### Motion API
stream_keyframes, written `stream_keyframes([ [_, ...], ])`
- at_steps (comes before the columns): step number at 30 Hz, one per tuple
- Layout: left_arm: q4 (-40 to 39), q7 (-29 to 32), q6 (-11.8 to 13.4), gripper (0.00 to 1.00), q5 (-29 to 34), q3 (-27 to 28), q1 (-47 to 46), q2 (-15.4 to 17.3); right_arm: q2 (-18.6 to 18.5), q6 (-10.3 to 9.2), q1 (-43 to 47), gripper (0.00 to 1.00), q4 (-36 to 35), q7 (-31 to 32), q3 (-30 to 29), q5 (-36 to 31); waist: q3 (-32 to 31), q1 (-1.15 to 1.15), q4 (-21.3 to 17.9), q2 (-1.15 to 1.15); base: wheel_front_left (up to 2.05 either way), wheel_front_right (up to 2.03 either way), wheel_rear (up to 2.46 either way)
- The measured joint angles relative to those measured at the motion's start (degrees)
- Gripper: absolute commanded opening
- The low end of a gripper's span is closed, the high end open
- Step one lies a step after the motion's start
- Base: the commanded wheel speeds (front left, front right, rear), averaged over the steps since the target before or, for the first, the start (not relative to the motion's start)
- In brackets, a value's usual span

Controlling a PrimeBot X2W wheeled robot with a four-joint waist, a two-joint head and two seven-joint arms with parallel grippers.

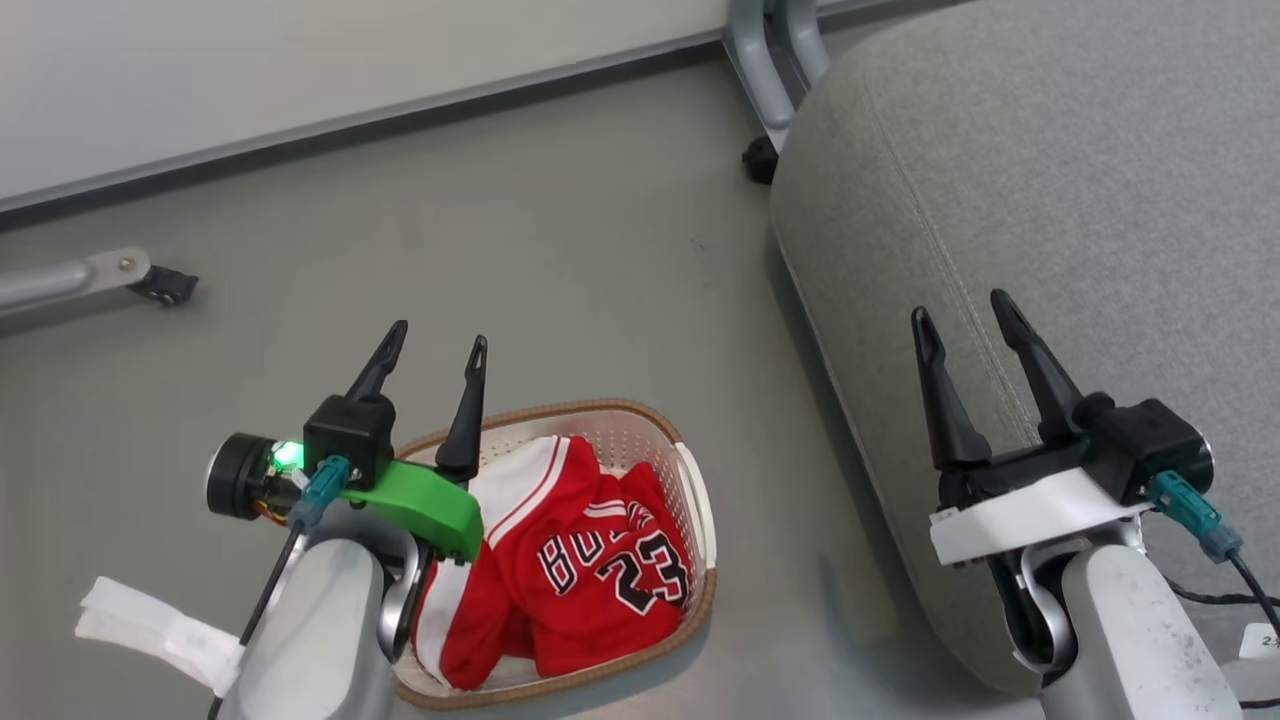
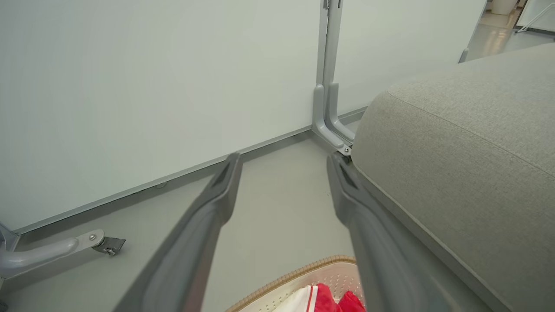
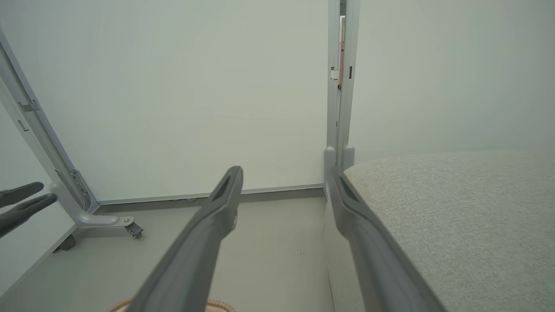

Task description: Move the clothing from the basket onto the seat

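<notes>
Pre-grasp: L hand (image 1: 440,335) & R hand (image 1: 960,306) hovering, both apart, empty. Clothing (image 1: 590,560) sitting in basket (image 1: 700,500), seat (image 1: 1050,200) at 2 o'clock. Next: L hand prob. needing to drop onto clothing.

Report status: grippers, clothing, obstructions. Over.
Left gripper open, empty, over the basket rim. Right gripper open, empty, over the seat. Clothing all in basket, untouched. Nothing seen between basket and seat.
</notes>
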Motion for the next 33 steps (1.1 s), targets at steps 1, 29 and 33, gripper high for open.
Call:
stream_keyframes([
  [1, 0.75, 0.00, -0.07, 1.00, 0.09, -0.20, -0.77, 0.19, 0.00, 0.00, -0.49, 1.00, -0.26, 0.00, 0.11, 0.12, 0.71, 0.00, -0.43, 0.00, 0.00, 0.00, 0.00],
  [29, 30.71, 0.00, -0.77, 1.00, -0.88, -18.37, -23.34, 6.89, -0.03, 0.00, -11.47, 1.00, -7.38, 0.00, 3.56, 3.77, 26.57, 0.00, -9.99, 0.00, 0.00, 0.00, 0.00],
  [33, 34.96, 0.00, -0.79, 1.00, -1.55, -21.32, -26.03, 7.48, -0.02, 0.00, -12.39, 1.00, -8.15, 0.00, 3.94, 4.03, 29.65, 0.01, -10.69, 0.00, 0.00, 0.00, 0.00],
])
